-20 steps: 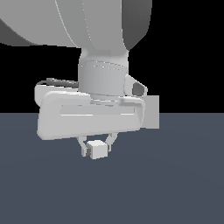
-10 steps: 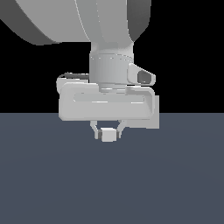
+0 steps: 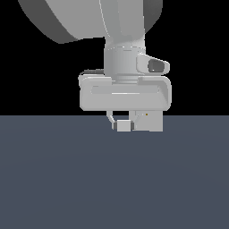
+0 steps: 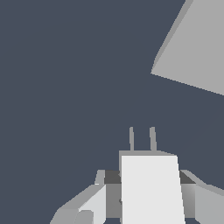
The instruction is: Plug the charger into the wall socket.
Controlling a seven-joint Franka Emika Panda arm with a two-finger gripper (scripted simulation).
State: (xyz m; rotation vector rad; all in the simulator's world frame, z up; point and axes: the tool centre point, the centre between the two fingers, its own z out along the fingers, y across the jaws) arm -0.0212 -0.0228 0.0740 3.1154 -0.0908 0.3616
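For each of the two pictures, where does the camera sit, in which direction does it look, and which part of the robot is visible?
Exterior view: off the arm, low and level with the floor, facing the gripper, which holds the charger; the wall socket shows just behind, and the wrist and arm fill the upper part.
Wrist view: on the wrist, looking along the fingers past the charger and its two prongs toward the dark floor and the wall socket.
Both views share the charger, the gripper and the wall socket.

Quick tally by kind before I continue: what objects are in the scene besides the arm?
Chargers: 1, the charger, held in the gripper, two prongs showing in the wrist view.
Wall sockets: 1, the wall socket, a grey panel with an orange dot.
Total: 2
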